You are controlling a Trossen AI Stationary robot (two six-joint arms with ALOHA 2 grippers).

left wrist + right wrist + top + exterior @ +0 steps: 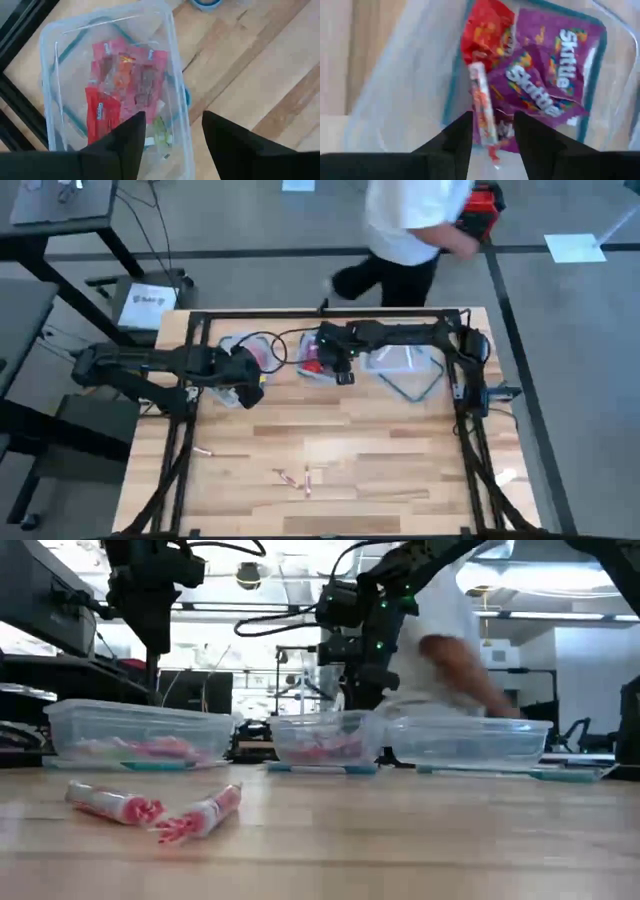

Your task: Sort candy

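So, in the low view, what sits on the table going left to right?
Two loose candy rolls in front, then left tub → middle tub → right tub.

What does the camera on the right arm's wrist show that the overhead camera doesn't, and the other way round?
Only the right wrist view shows the purple Skittles packets, a red packet and a slim candy roll in the gap of the right pincer, which is open. Only the high view shows loose candy on the wooden table, the left pincer over another tub, and a person walking past. Both show the middle tub under the right arm.
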